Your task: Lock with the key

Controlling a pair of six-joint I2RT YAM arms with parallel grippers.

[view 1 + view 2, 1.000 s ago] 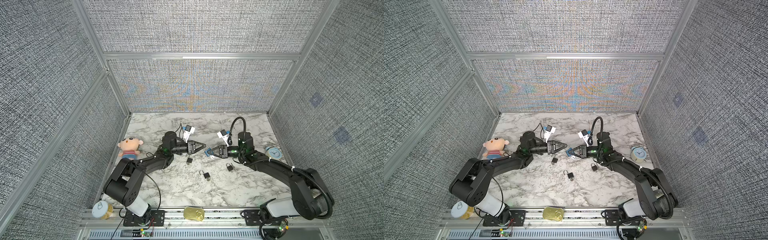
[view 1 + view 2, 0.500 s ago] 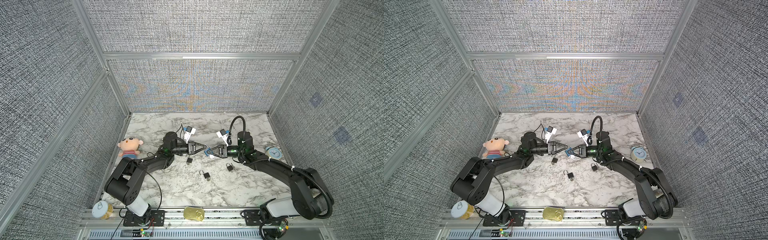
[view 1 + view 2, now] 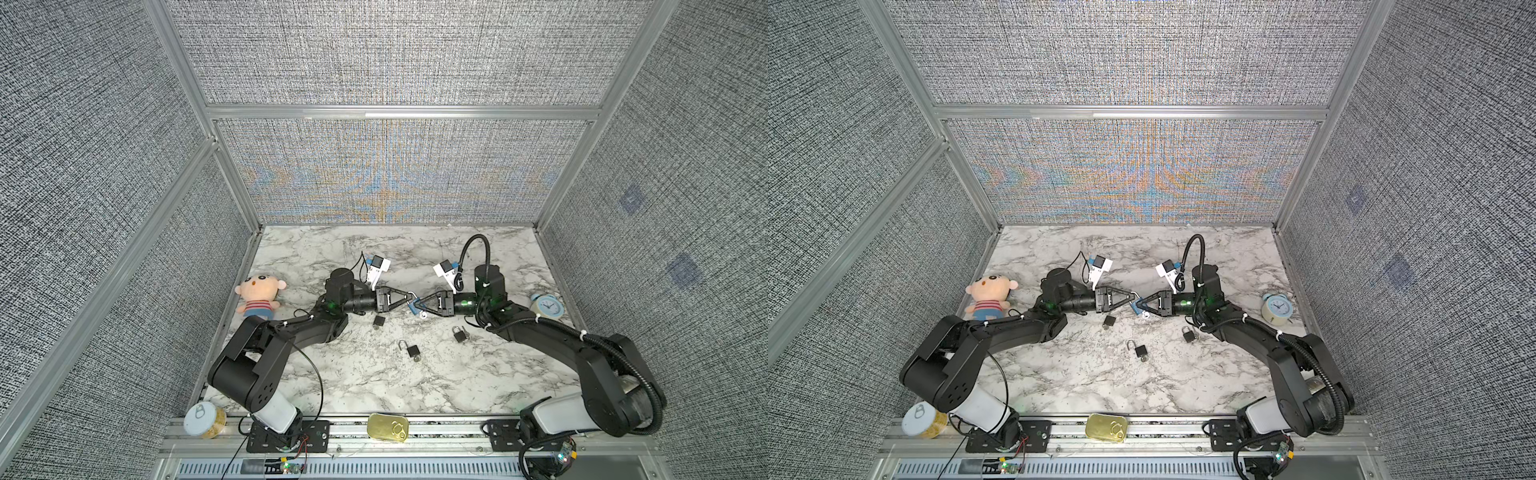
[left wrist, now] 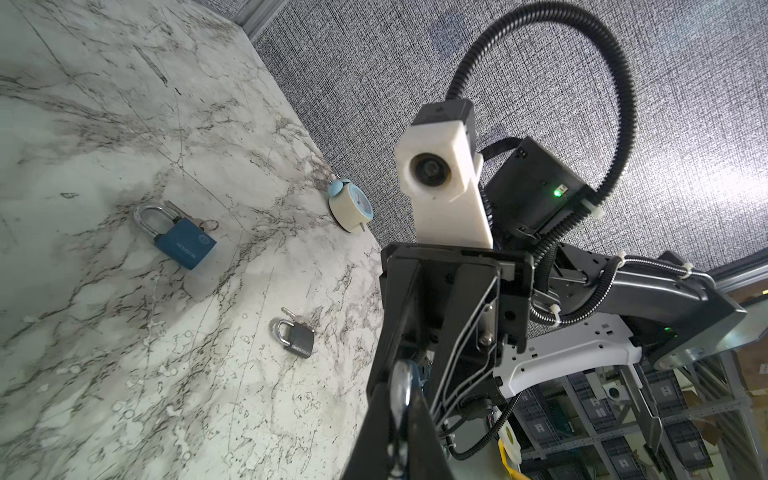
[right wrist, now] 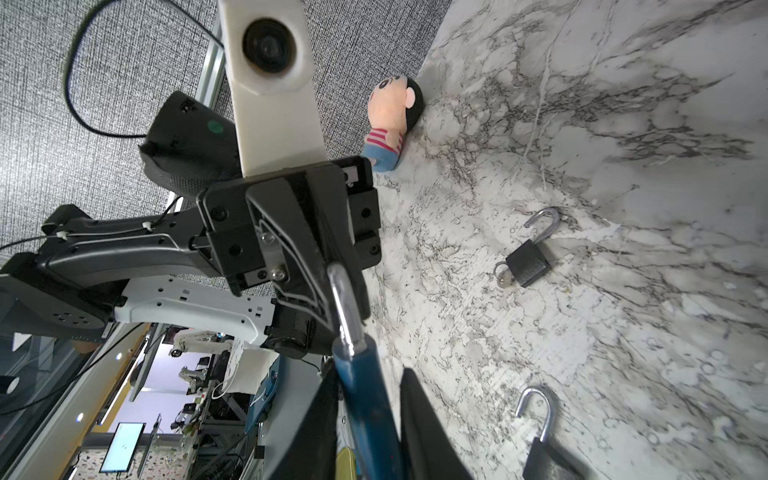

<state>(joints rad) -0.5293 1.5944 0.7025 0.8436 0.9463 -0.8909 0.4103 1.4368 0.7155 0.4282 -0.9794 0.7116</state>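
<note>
The left gripper (image 3: 409, 296) is clamped on the silver shackle (image 5: 343, 299) of the blue padlock (image 5: 365, 395), which is held in the air over mid-table, between the two arms. The right gripper (image 3: 1140, 307) straddles the lock body with its jaws partly apart. In the right wrist view one finger (image 5: 419, 419) stands clear of the blue side. Judged purpose: one arm pins the shackle so the other can work at the body or keyway end. A small pale piece (image 3: 423, 326) under the body may be the key or its ring, but is too small to confirm. On the marble tabletop (image 3: 374, 386) lie a dark padlock (image 3: 378, 321) near the left arm, an open-shackled padlock (image 3: 411, 350) toward the front and a third padlock (image 3: 459, 333) near the right arm. A plush doll (image 3: 257, 297) and an alarm clock (image 3: 547, 307) sit at opposite edges, well apart from the work. Grey woven panels in aluminium framing enclose the cell.
</note>
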